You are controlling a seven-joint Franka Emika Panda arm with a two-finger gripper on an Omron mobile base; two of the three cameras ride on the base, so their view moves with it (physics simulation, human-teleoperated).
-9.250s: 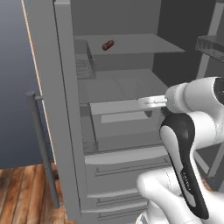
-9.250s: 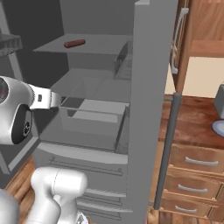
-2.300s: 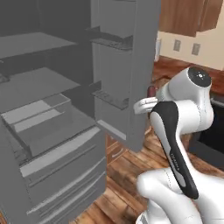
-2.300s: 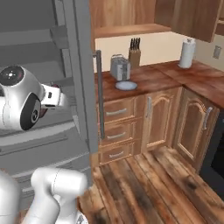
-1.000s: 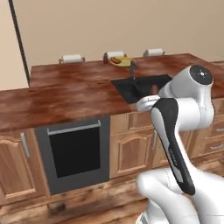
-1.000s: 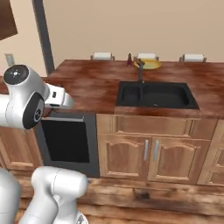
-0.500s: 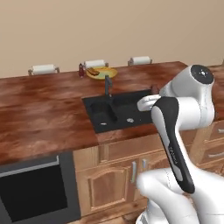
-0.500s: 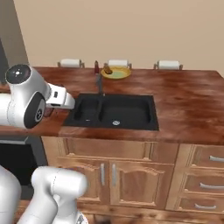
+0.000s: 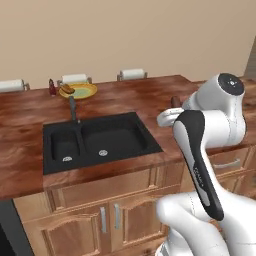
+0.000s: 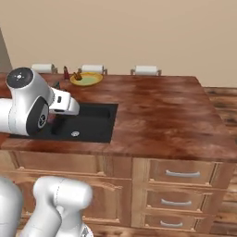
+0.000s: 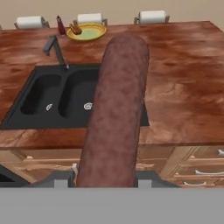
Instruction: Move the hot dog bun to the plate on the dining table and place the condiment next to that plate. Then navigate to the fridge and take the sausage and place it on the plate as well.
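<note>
Since the fridge, end effector (image 11: 105,175) grips sausage (image 11: 116,113), tips mostly hidden.

Sausage (image 11: 116,113) is huge in frame, held between the gripper (image 11: 105,177) fingertips and pointing away over the dining table (image 11: 179,83). Behind it there's the black sink (image 11: 52,98) and faucet (image 11: 54,49). Way at the far edge the plate (image 11: 94,33) has the bun (image 11: 75,29) on it, with the condiment (image 11: 60,26) right beside it.
</note>
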